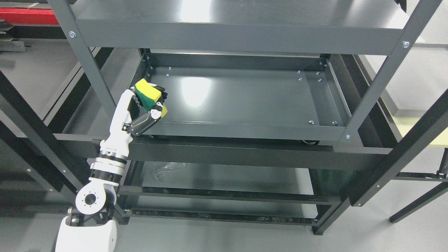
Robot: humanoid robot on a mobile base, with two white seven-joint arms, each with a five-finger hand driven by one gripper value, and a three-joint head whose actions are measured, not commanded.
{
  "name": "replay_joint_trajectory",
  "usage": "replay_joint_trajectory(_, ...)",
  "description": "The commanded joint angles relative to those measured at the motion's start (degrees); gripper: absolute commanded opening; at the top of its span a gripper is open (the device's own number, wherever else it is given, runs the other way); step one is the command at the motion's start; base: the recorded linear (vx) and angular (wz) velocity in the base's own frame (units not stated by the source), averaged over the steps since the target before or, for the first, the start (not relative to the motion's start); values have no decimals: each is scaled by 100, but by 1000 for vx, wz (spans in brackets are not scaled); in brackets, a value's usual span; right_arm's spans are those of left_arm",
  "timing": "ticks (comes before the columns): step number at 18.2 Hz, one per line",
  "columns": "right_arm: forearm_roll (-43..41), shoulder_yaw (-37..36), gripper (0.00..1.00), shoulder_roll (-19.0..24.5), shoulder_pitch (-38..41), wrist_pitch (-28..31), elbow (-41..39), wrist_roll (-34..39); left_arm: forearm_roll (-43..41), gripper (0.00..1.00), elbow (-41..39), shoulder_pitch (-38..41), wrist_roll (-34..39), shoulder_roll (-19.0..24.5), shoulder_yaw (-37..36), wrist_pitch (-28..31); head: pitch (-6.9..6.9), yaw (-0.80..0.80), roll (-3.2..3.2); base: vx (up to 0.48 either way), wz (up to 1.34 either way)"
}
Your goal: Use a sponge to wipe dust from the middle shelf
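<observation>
A dark grey metal shelving unit point(231, 38) fills most of the view, its bolted uprights slanting down at both sides. The top shelf point(245, 14) spans the upper part of the picture, and its front lip hangs over the rear of the level below. Beneath it the middle shelf point(245, 98) is a shallow tray with raised rims on all four sides and small bolt heads in its corners; its bare, glossy floor carries a bright reflection left of centre. A front crossbar point(227, 154) runs below the tray's near rim, and lower shelves point(224, 178) show beneath that, with something pale and crumpled, too dim to identify, on the left. More dark framing point(42, 136) stands on the left, and a red strip point(28, 15) lies at the upper left corner. No readable writing shows anywhere.

The left arm point(105, 164), white with black joints, rises from the lower left, crossing in front of the crossbar just beside the unit's left front upright point(91, 70). The left hand point(143, 112) is at the tray's front left corner, its fingers point(148, 119) clenched around a yellow and green sponge point(148, 92), which sits at that corner by the left rim. The rest of the tray lies open to the right.
</observation>
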Motion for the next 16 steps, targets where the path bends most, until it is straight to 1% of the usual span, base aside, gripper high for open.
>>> replay_joint_trajectory(1, 0, 0, 100, -100, 0, 419, -100, 3, 63, 4, -550, 904, 12, 18, 555, -383, 0, 0, 0, -7, 44)
replay_joint_trajectory(2, 0, 0, 100, -100, 0, 419, -100, -5, 89, 4, -550, 1080, 56, 18, 371, -515, 0, 0, 0, -6, 35)
replay_joint_trajectory(4, 0, 0, 100, -100, 0, 419, -100, 3, 124, 4, -550, 1196, 196, 18, 238, -586, 0, 0, 0, -6, 35)
replay_joint_trajectory(7, 0, 0, 100, -100, 0, 419, -100, -5, 194, 4, -550, 1205, 197, 18, 272, -595, 0, 0, 0, 0, 0)
replay_joint_trajectory(10, 0, 0, 100, -100, 0, 419, -100, 3, 475, 4, -541, 1249, 197, 18, 413, -560, 0, 0, 0, 0, 0)
replay_joint_trajectory(16, 0, 0, 100, -100, 0, 419, -100, 3, 546, 4, -532, 1311, 171, 18, 378, -542, 0, 0, 0, 0, 0)
